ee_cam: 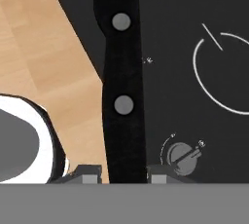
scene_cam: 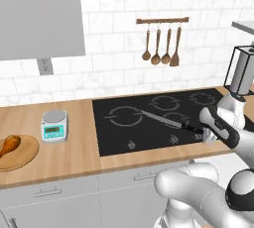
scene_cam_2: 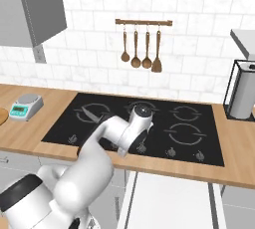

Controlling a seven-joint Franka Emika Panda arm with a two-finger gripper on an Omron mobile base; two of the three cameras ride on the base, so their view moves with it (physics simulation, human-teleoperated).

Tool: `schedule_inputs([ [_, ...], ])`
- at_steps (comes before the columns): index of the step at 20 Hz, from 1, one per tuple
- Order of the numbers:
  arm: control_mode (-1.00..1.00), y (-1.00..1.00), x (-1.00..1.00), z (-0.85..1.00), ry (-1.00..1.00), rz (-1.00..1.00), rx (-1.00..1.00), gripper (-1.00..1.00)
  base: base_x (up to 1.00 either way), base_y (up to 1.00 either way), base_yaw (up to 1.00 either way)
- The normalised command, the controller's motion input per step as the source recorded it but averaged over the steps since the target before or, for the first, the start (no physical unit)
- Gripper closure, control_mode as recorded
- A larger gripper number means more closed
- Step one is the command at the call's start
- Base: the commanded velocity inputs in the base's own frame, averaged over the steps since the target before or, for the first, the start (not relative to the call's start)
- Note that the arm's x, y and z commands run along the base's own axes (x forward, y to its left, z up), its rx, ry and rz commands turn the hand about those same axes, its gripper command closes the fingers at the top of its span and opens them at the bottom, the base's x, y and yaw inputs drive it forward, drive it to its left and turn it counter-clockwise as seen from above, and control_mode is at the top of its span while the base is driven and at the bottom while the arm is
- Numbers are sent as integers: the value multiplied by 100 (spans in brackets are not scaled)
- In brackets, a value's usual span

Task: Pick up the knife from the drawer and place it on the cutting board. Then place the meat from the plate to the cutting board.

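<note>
Arm reaches low over the stovetop [scene_cam: 149, 123], tool [ee_cam: 124, 174] pinching the knife [ee_cam: 121, 91] handle.

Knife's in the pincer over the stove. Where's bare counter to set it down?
Bare wood runs between the scale and the cooktop, and along the front edge below both. The cooktop's back burners are free too. Far left is crowded: the plate carries the meat. The pincer grips the knife by its handle.
</note>
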Motion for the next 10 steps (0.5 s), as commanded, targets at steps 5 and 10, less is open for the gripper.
schedule_inputs([
  [5, -100, 47, 7, 0, 0, 8, 0, 100, 0, 0, 0],
  [10, -100, 3, -27, 0, 0, 0, 0, 100, 0, 0, 0],
])
